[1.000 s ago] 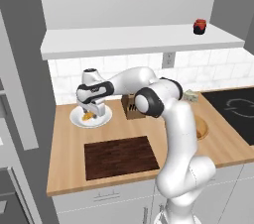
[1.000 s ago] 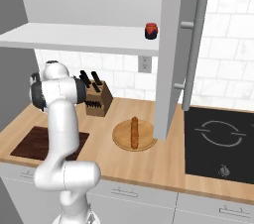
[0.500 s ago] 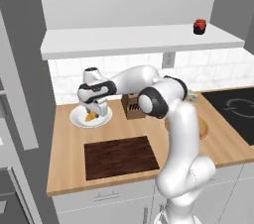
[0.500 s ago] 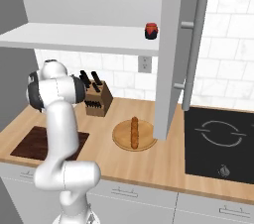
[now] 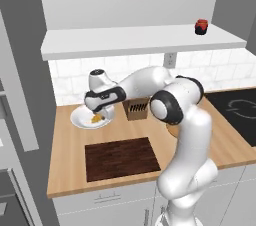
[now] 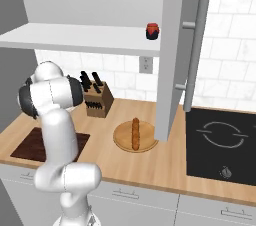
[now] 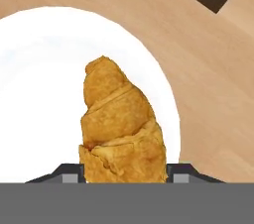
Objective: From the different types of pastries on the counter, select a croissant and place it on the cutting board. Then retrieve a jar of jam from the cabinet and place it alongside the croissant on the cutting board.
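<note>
One golden-orange croissant [image 7: 121,131], ridged and tapering to a point, is held just above a white plate [image 5: 80,119] at the left of the counter [image 5: 67,167]. The gripper [image 5: 98,116] is clamped on its wide end, one finger at each side. Just right of the plate stands a knife block [image 5: 136,109]; the dark cutting board [image 5: 121,158] lies nearer the front edge. Farther right, a baguette [image 6: 135,132] rests on a round board [image 6: 122,139]. A red-lidded jar [image 5: 201,26] sits on the shelf [image 5: 135,40].

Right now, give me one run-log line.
jaws: closed on croissant | croissant: held just above white plate | cutting board: bare | jam jar: on shelf
</note>
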